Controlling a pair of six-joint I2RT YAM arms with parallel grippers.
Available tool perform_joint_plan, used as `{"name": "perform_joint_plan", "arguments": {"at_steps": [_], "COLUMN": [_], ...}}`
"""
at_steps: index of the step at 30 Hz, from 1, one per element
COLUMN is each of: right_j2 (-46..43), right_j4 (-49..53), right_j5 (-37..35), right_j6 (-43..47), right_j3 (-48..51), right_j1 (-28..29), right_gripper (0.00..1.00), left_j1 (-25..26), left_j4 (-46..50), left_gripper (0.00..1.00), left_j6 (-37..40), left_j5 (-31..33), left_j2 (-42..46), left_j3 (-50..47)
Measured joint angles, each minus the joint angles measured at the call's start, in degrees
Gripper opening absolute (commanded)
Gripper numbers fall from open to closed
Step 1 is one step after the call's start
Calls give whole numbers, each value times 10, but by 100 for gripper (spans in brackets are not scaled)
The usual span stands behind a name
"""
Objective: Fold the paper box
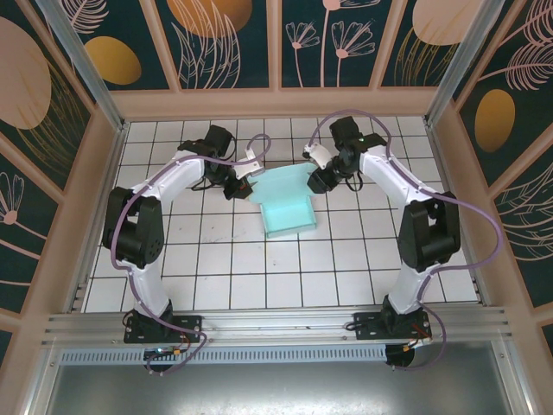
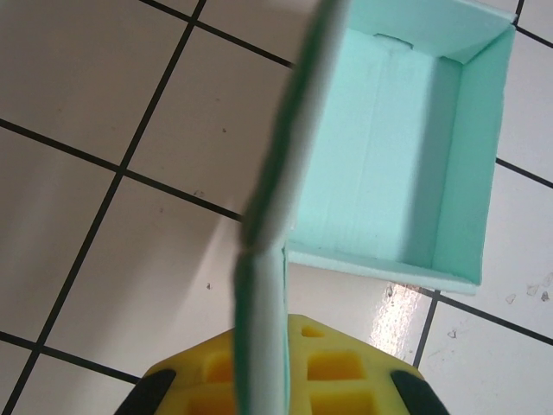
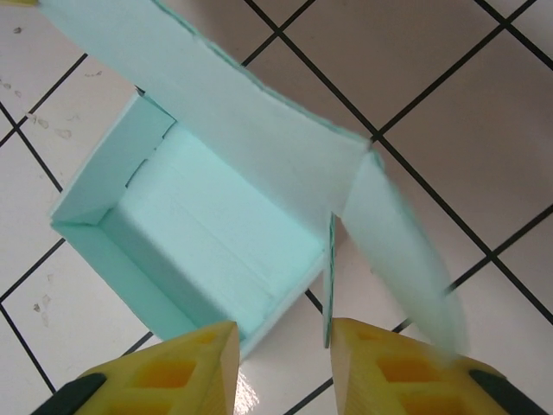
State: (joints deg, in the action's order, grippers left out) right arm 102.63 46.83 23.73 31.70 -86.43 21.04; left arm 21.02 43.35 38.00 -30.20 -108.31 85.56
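The box (image 1: 288,216) sits on the white tiled tabletop (image 1: 216,268), between the two arms and toward the far half of the grid. Its tray is formed: four low walls stand around a flat floor, open upward. From the far wall a broad back flap (image 3: 233,112) stands open, not folded over the tray, with a narrow wing at each end. The left tool (image 1: 241,186) is at the flap's left end. In the left wrist view its yellow fingers (image 2: 346,372) are pressed together, and the left wing (image 2: 285,173), seen edge-on, runs down into them, so it looks pinched there. The right tool (image 1: 318,179) is at the flap's right end, just beside the tray's far right corner. In the right wrist view its fingers (image 3: 181,367) are spread, with that corner and a thin card edge in the gap between them; I cannot tell whether either finger touches the card. The right wing (image 3: 397,259) shows blurred above the right finger.
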Motion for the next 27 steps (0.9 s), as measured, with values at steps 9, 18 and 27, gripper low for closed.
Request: {"name": "perform_joint_plan", "arguments": {"at_steps": [9,18,27], "right_j2": [9,10,33], "right_j4": [7,17,36], "right_j5": [-21,-27,-26], "right_j6": [0,10,23], "right_j3": [-16,-36,-72], "right_j1": [-6,-15,-6], "right_gripper": [40,39,32], "left_j1": [0,0,0], "left_j4": [2,5,8], "left_gripper": [0,0,0], "left_j6": [6,10,10], "left_j5": [-4,-9,-11], "left_j2": [0,-5,-7], "left_j3": [0,4,7]}}
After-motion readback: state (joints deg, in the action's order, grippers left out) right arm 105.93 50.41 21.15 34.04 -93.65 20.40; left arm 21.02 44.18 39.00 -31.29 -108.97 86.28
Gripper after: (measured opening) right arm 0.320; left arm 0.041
